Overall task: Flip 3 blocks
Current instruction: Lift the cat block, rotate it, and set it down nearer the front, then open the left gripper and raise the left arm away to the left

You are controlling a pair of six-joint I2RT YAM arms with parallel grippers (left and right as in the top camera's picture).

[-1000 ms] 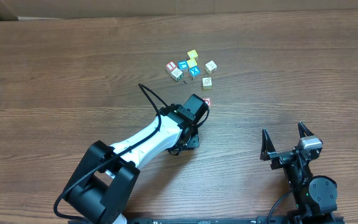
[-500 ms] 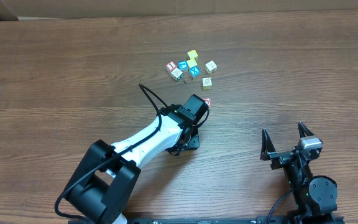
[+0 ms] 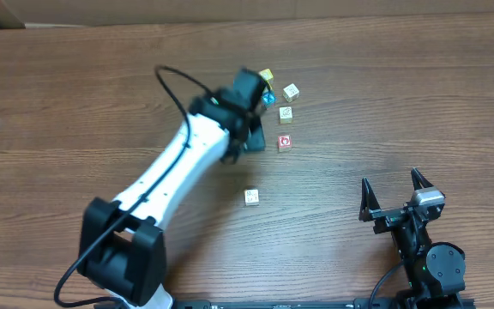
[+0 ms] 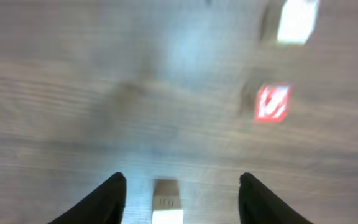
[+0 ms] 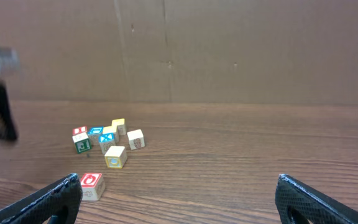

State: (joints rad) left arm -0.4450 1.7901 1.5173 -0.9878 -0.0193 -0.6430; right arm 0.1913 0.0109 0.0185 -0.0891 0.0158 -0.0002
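Observation:
A cream-faced block (image 3: 251, 196) lies alone on the table; in the blurred left wrist view this block (image 4: 166, 205) shows between the fingertips but far below them, untouched. The red-ring block (image 3: 285, 142) (image 4: 272, 102) (image 5: 92, 185) sits to its upper right. Beyond it are a cream block with a faint mark (image 3: 286, 112) (image 5: 115, 157) and another cream block (image 3: 291, 91) (image 5: 135, 139). My left gripper (image 3: 254, 139) (image 4: 182, 182) hangs raised beside the cluster, open and empty. My right gripper (image 3: 391, 183) (image 5: 178, 183) rests open at the near right.
A yellow cube (image 3: 266, 75) (image 5: 119, 126) and a blue-faced cube (image 3: 269, 98) (image 5: 107, 135) sit in the far cluster. A green cube (image 5: 81, 144) and a red-and-white cube (image 5: 79, 131) lie under my left arm in the overhead view. A cardboard wall (image 5: 229, 50) stands behind the table.
My left arm has swung up and away toward the far cluster. Its jaws opened, and a cream block is left on the table where the gripper was. The right arm has not moved.

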